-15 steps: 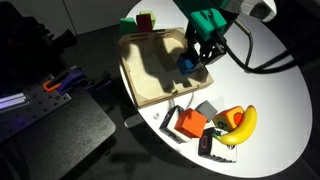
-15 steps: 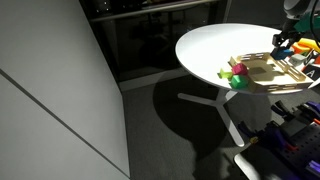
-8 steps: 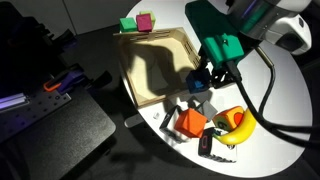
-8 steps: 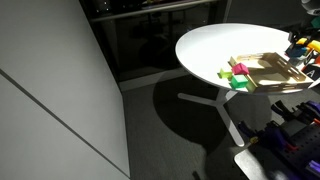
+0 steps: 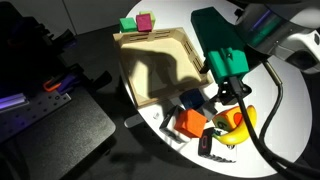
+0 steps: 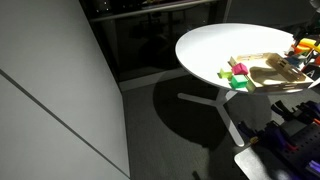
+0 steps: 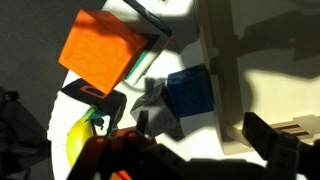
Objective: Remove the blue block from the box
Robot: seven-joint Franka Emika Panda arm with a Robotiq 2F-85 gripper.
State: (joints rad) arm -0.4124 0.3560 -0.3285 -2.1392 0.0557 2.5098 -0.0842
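Blue block (image 7: 190, 92) on worktop (image 5: 285, 125), just outside box (image 5: 160, 65); pincer (image 5: 228, 97) spread wide, holding nothing

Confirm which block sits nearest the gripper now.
The blue block, lying below the open gripper. The orange block is farther off; the green block and pink block sit past the box.

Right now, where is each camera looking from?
An exterior view: high and close, looking down at the box and blue block; the arm shows.
An exterior view: far across the room, facing the table side; no arm clearly visible.
Wrist view: above the blue block; the tool shows.
Both exterior views share the box.
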